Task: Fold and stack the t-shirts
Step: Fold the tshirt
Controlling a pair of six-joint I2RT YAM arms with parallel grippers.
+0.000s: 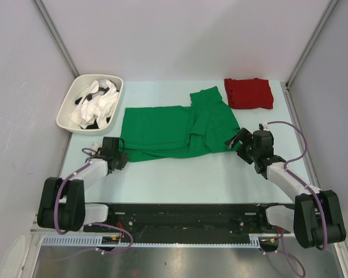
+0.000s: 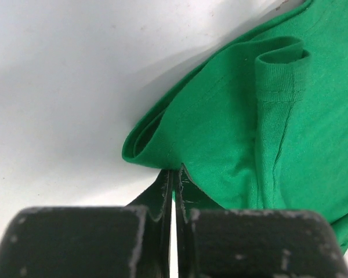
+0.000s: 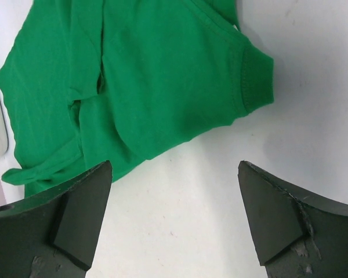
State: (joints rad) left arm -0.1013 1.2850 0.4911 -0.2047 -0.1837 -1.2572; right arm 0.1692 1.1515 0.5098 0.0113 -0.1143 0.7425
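Note:
The bright green t-shirt lies partly folded and rumpled in the middle of the table. The dark red t-shirt lies folded square at the back right, apart from the green one. My left gripper is at the green shirt's near left corner. In the left wrist view it is shut on the folded edge of the green cloth. My right gripper is open and empty at the green shirt's right edge. In the right wrist view it is over bare table, just short of the sleeve hem.
A white basket with white and black cloth stands at the back left. Grey walls close in the table on the left, back and right. The black rail carrying the arm bases runs along the near edge.

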